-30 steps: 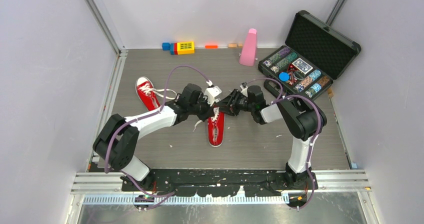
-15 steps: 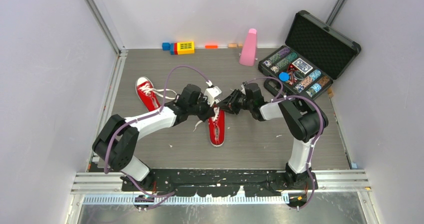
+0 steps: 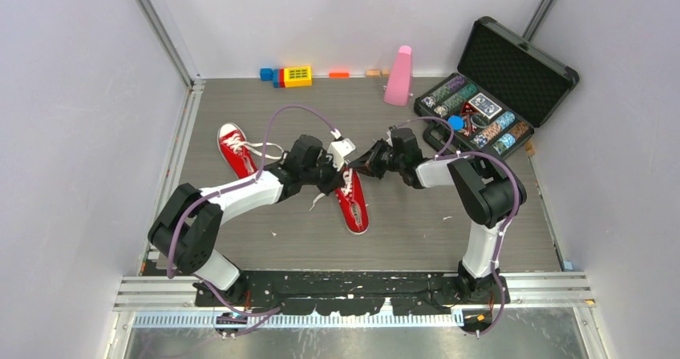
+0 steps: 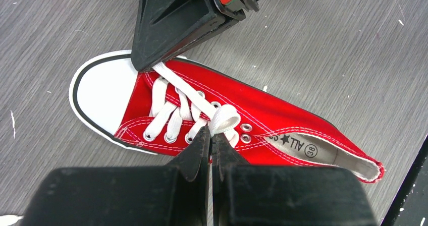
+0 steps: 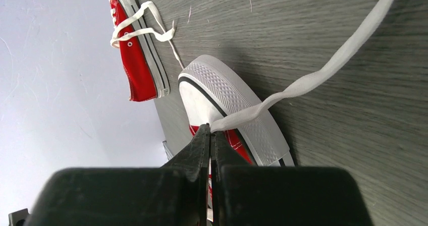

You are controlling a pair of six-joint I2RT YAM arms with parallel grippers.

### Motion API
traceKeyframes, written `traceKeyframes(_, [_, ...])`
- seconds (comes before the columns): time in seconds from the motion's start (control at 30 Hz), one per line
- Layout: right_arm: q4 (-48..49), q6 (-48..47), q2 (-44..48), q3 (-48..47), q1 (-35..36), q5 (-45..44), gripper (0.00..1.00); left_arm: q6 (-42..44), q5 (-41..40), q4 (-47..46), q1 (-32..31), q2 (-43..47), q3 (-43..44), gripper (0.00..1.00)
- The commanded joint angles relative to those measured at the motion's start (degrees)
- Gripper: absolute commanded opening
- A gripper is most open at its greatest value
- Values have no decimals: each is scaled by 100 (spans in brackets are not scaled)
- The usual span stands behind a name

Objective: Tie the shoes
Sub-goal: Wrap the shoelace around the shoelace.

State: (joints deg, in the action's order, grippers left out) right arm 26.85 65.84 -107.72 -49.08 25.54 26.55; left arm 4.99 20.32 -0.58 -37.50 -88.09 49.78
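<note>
One of the shoes point(image 3: 355, 208) lies slanted mid-table, red canvas with a white toe cap point(image 4: 101, 92) and white laces. My left gripper point(image 4: 211, 131) is shut on a loop of lace point(image 4: 225, 118) by the upper eyelets; in the top view the left gripper point(image 3: 335, 176) sits at the shoe's far end. My right gripper point(image 5: 211, 128) is shut on another lace strand point(image 5: 313, 79) above the toe cap point(image 5: 227, 97), and this gripper point(image 3: 362, 167) meets the left one over the shoe. The other shoe point(image 3: 234, 149) lies to the left, laces loose.
An open black case point(image 3: 525, 62) of poker chips stands at the back right. A pink cone-shaped object point(image 3: 398, 76) and coloured blocks point(image 3: 293, 76) stand along the back wall. White walls and metal rails enclose the table.
My right gripper has closed on the lace and moved slightly toward the back. The shoe's near end has swung to the right. The left gripper has kept its hold.
</note>
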Motion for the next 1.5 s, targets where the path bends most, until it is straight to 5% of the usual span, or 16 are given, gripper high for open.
traceKeyframes(0.0, [367, -253, 379, 28, -18, 194, 1, 10, -98, -153, 0, 67, 57, 0])
traceKeyframes(0.3, [818, -792, 814, 500, -14, 1302, 0, -164, -385, -37, 11, 63, 69, 0])
traceKeyframes(0.6, [544, -1378, 1306, 1063, -14, 1498, 0, -367, -467, 20, 16, 138, 38, 0])
traceKeyframes(0.8, [-421, -1981, 1709, 1135, -14, 1085, 0, -421, -616, 120, 16, 187, 0, 0])
traceKeyframes(1.0, [-1949, -2698, 2827, 1399, -23, -667, 0, -618, -964, 438, 16, 280, -100, 0])
traceKeyframes(1.47, [-2782, -2756, 3264, 979, -69, -1257, 0, -772, -1100, 772, 12, 986, -292, 0])
